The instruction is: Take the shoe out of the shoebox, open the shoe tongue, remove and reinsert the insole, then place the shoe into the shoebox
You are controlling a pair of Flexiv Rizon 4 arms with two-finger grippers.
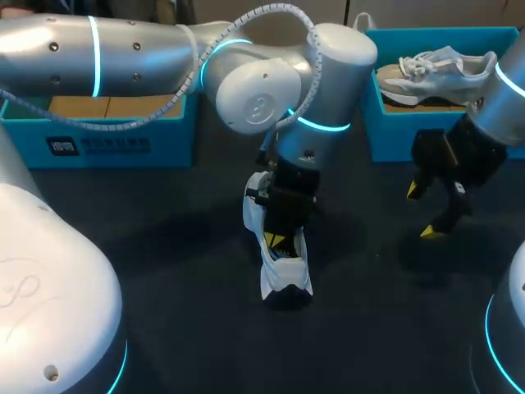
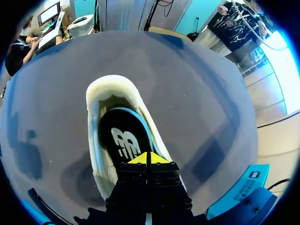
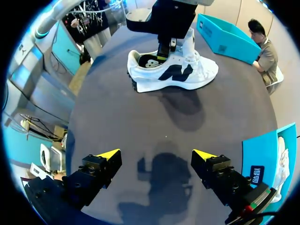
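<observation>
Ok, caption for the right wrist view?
Right gripper open over the table; ahead, left gripper down inside the white shoe.

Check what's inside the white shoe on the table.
A black insole lies in the shoe; the left gripper, tips together, sits over it. The insole's toe end is hidden by the gripper.

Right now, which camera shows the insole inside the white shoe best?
The left wrist view: it looks straight into the shoe, showing the black insole. The right wrist view shows only a sliver at the heel opening; in the head view the left arm hides it.
</observation>
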